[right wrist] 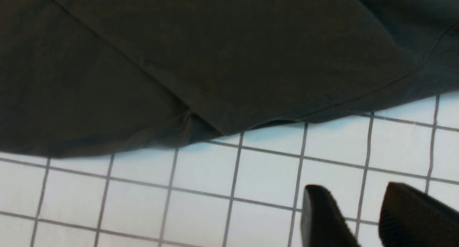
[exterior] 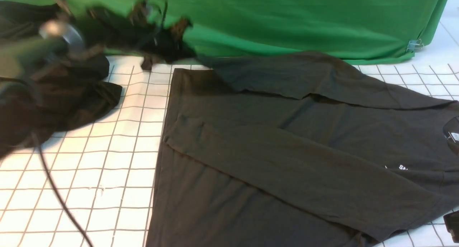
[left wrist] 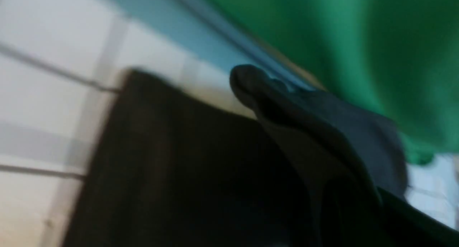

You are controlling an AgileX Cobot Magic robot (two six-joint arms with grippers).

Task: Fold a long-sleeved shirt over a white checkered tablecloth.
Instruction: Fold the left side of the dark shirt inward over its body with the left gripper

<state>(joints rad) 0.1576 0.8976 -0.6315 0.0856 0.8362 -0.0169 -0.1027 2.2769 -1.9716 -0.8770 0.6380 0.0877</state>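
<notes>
shirt (exterior: 287, 161) logo (exterior: 403, 167) reads "sa" (rest cut off)

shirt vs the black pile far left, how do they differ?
The long-sleeved shirt lies spread flat, a sleeve folded across it; the black pile is crumpled. The shirt shows a white logo and neck label; the pile shows none. Both are dark fabric on the checkered tablecloth.

Charcoal long-sleeved shirt (exterior: 287, 150) lies spread, one sleeve folded inward, on white checkered tablecloth (exterior: 118, 161).
</notes>
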